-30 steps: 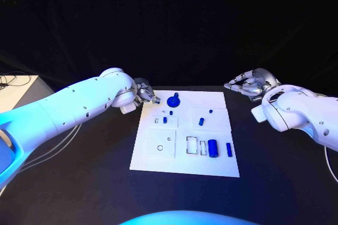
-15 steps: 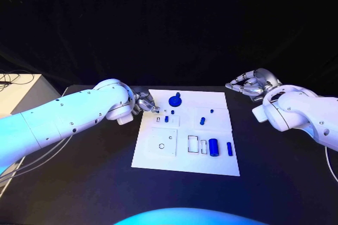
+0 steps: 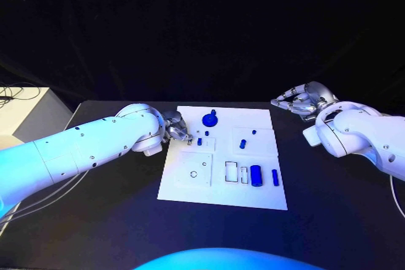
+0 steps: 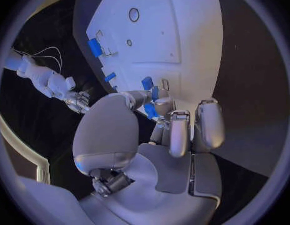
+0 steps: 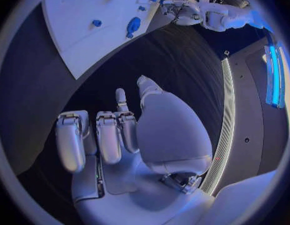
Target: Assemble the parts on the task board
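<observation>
The white task board [image 3: 221, 191] lies in the middle of the black table. Blue parts sit on it: a round one [image 3: 209, 120] at the far end, small pegs [image 3: 199, 142] [image 3: 242, 144], and a thick cylinder [image 3: 256, 175] beside a thin bar [image 3: 274, 177]. My left hand [image 3: 175, 126] hovers at the board's far left edge, fingers half curled and most likely holding a small part. In the left wrist view a small blue peg [image 4: 150, 111] shows in the gap between thumb and fingers [image 4: 180, 130]. My right hand [image 3: 297, 100] hangs off the board's far right corner, fingers closed and empty.
A pale cabinet [image 3: 25, 109] stands off the table's left side. Bare black table [image 3: 101, 211] surrounds the board. The board carries a square plate with a hole [image 3: 194, 174] and empty rectangular slots [image 3: 230, 171].
My left arm has swung in and its hand has moved nearer me, to the small slotted plate. The right hand and the other parts have stayed where they were.
</observation>
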